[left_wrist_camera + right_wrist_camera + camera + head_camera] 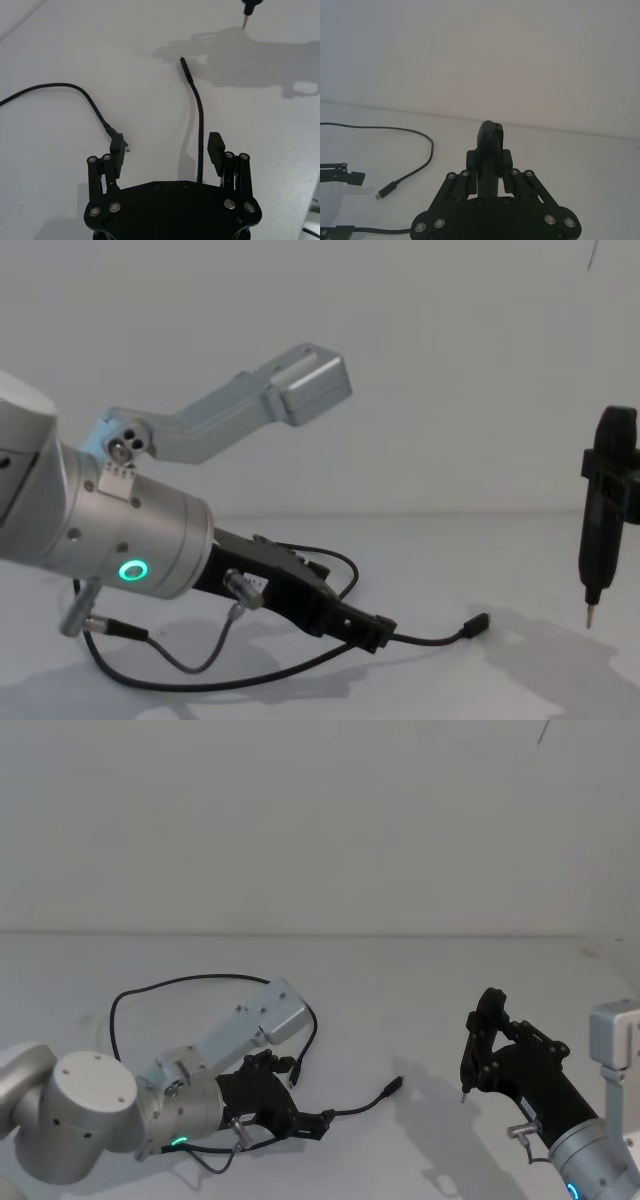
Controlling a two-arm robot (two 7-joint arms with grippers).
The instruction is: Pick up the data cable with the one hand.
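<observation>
**Black cable lies between the left gripper's spread fingers**

The data cable is a long, thin black cord with a small black plug at each end, lying slack on the white table. The left gripper sits low over it with its jaws spread wide, closed on nothing. One stretch of cord runs between its fingers, close against one of them, and ends in a plug just ahead of the gripper. The rest sweeps away in a wide loop and curls back, so the second plug lies right by the other finger. Well to the left gripper's right, the right gripper hangs above the table, clamped narrowly on a black pale-tipped stylus.
</observation>
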